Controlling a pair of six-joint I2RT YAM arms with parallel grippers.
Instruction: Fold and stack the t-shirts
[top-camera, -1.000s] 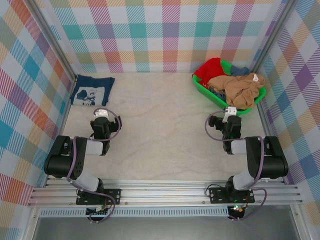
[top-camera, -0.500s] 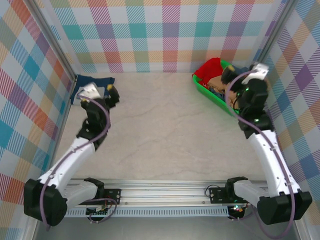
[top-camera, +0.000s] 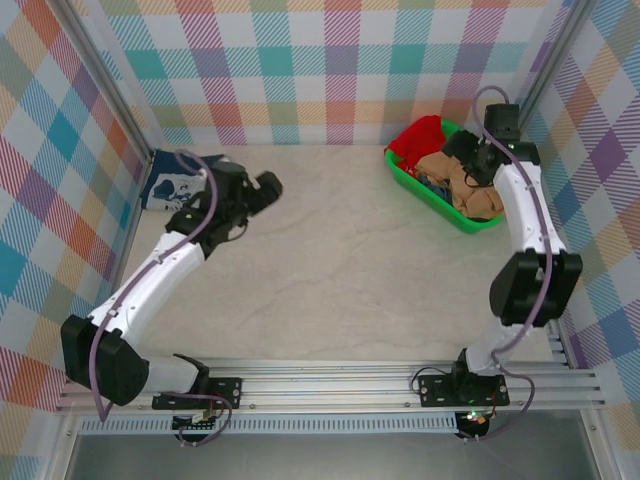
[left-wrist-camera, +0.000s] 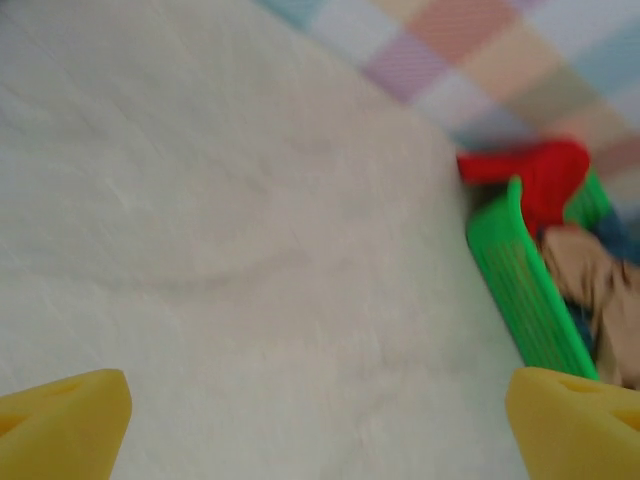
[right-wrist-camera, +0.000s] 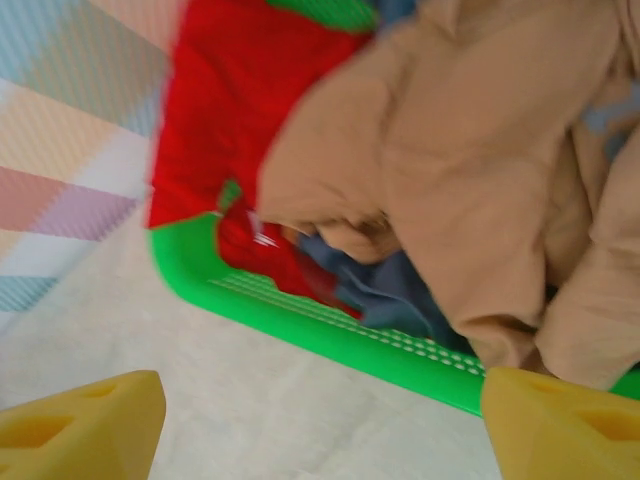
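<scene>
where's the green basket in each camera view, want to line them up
Top external: green basket at the upper right, near the back corner.
Left wrist: basket at the right edge, its long wall running down the picture.
Right wrist: basket rim crosses the lower middle, clothes above it.
Shared landmark: the red cloth at one end of the basket.

This is a robot test cell in a lab, not a lived-in room. A pale tabletop (top-camera: 340, 260) is boxed in on three sides by pastel plaid panels (top-camera: 300, 70) set in bare aluminium posts (top-camera: 100, 78). A slotted aluminium rail (top-camera: 330, 385) runs along the near edge, and the left arm (top-camera: 150, 285) and right arm (top-camera: 525, 215), trailing looped cables, are bolted to it. The household touches are a green basket (top-camera: 424, 192) of crumpled clothes and a navy t-shirt (top-camera: 170, 188) laid flat.
</scene>
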